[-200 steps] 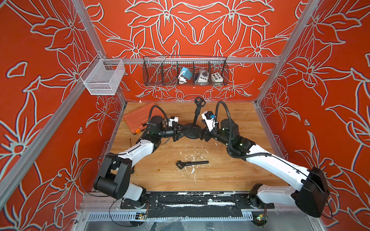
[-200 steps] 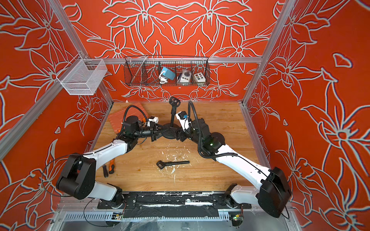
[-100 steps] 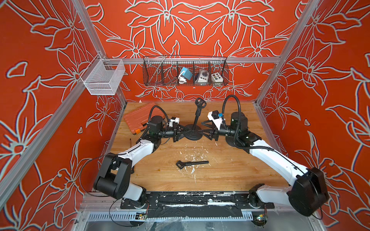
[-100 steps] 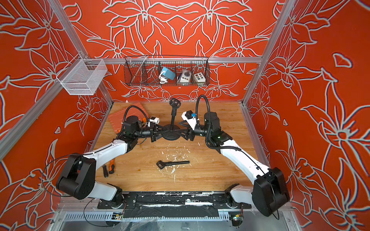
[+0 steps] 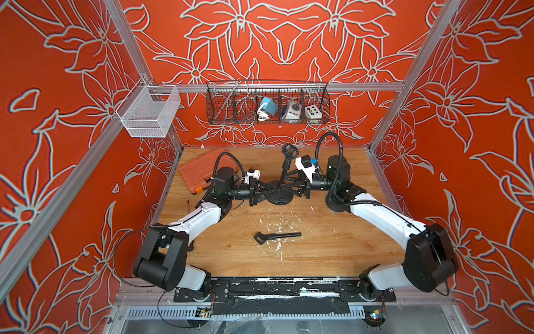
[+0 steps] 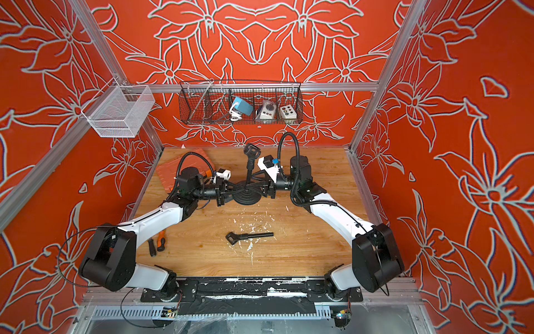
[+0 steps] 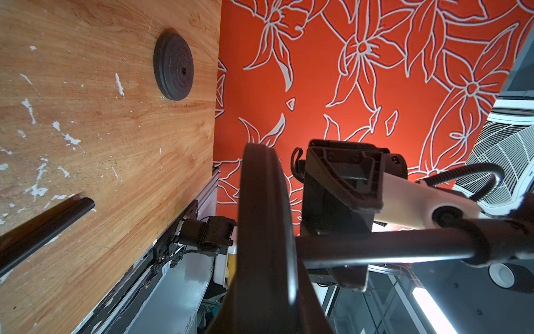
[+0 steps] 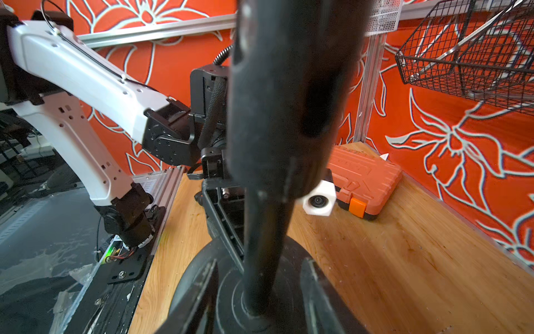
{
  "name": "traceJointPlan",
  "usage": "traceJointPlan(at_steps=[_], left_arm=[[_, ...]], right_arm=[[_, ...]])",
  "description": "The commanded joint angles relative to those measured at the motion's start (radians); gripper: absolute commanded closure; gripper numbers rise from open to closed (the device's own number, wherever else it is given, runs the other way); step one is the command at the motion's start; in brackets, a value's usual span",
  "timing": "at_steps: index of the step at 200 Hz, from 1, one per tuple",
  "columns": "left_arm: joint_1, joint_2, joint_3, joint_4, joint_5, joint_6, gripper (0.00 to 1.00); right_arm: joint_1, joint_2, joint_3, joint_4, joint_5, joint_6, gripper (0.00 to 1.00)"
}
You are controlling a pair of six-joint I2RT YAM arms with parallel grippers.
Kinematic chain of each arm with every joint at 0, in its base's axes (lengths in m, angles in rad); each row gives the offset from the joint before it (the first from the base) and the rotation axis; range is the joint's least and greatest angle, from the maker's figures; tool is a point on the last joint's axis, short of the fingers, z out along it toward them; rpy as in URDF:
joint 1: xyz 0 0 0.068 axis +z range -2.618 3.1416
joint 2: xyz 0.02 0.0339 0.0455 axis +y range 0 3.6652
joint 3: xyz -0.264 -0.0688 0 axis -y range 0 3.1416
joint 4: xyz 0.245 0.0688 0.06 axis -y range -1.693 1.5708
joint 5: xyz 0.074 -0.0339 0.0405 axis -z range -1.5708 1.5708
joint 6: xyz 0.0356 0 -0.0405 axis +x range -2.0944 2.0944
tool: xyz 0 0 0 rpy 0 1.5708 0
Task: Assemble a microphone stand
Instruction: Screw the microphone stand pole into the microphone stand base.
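Observation:
The microphone stand is held upright above the back middle of the table in both top views: a round black base point(image 5: 278, 198) and a thin pole ending in a clip point(image 5: 289, 150). My left gripper point(image 5: 267, 189) reaches in from the left and is shut on the base's rim point(image 7: 265, 219). My right gripper point(image 5: 284, 183) comes in from the right, open. Its two fingers point(image 8: 199, 292) straddle the pole point(image 8: 260, 245) just above the base, with a gap on each side. A loose black rod point(image 5: 276, 237) with a clip end lies flat nearer the front.
An orange tool case point(image 5: 199, 170) lies at the back left. A black wire basket point(image 5: 267, 104) and a white mesh basket point(image 5: 147, 112) hang on the walls. A screwdriver point(image 6: 158, 245) lies front left. A second black disc point(image 7: 173, 63) lies on the table.
The right arm has swung round from the stand's front right to its right side, and its jaws have narrowed around the pole. The left gripper has stayed on the base.

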Motion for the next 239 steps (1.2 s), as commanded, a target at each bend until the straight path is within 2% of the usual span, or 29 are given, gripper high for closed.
traceJointPlan(at_steps=[1, 35, 47, 55, 70, 91, 111, 137, 148, 158, 175, 197, 200, 211, 218, 230, 239], left_arm=[[0.004, -0.042, 0.041, 0.059, 0.042, 0.011, 1.0], [0.004, -0.045, 0.052, 0.024, 0.031, 0.029, 1.0], [0.004, -0.044, 0.06, 0.011, 0.029, 0.039, 1.0], [0.004, -0.043, 0.063, 0.008, 0.024, 0.042, 1.0], [0.004, -0.037, 0.067, 0.008, 0.02, 0.044, 1.0], [0.004, -0.029, 0.072, 0.013, 0.016, 0.041, 1.0], [0.004, -0.024, 0.073, 0.014, 0.012, 0.042, 1.0], [0.004, -0.021, 0.074, 0.015, 0.001, 0.048, 1.0], [0.004, -0.019, 0.073, 0.021, -0.004, 0.048, 1.0], [0.004, -0.018, 0.073, 0.027, -0.009, 0.047, 1.0], [0.004, -0.016, 0.072, 0.034, -0.015, 0.045, 1.0], [0.005, -0.017, 0.07, 0.034, -0.018, 0.043, 1.0], [0.005, -0.017, 0.07, 0.033, -0.018, 0.042, 1.0], [0.007, -0.018, 0.069, 0.032, -0.02, 0.042, 1.0], [0.01, -0.019, 0.069, 0.03, -0.023, 0.041, 1.0], [0.014, -0.02, 0.069, 0.025, -0.029, 0.039, 1.0], [0.017, -0.02, 0.069, 0.023, -0.031, 0.039, 1.0]], right_arm=[[-0.002, 0.022, 0.033, 0.126, -0.049, 0.084, 0.57], [0.002, 0.047, 0.022, 0.217, -0.077, 0.161, 0.64], [0.004, 0.047, 0.011, 0.242, -0.082, 0.181, 0.7], [0.004, 0.045, 0.001, 0.254, -0.074, 0.192, 0.78], [0.004, 0.036, -0.023, 0.273, -0.033, 0.203, 1.0], [0.011, 0.015, -0.06, 0.257, 0.076, 0.203, 1.0], [0.044, -0.038, -0.104, 0.18, 0.331, 0.178, 1.0], [0.197, -0.118, -0.055, -0.17, 0.938, 0.091, 1.0], [0.239, -0.121, -0.033, -0.255, 1.131, 0.127, 1.0], [0.274, -0.125, -0.044, -0.257, 1.247, 0.157, 1.0], [0.307, -0.119, -0.035, -0.29, 1.331, 0.18, 1.0], [0.299, -0.13, -0.051, -0.236, 1.215, 0.154, 1.0], [0.294, -0.133, -0.052, -0.231, 1.18, 0.145, 0.94], [0.279, -0.148, -0.051, -0.216, 1.04, 0.106, 0.61], [0.269, -0.159, -0.052, -0.209, 0.968, 0.083, 0.47], [0.248, -0.183, -0.057, -0.205, 0.847, 0.053, 0.33], [0.219, -0.2, -0.067, -0.191, 0.742, 0.04, 0.28]])
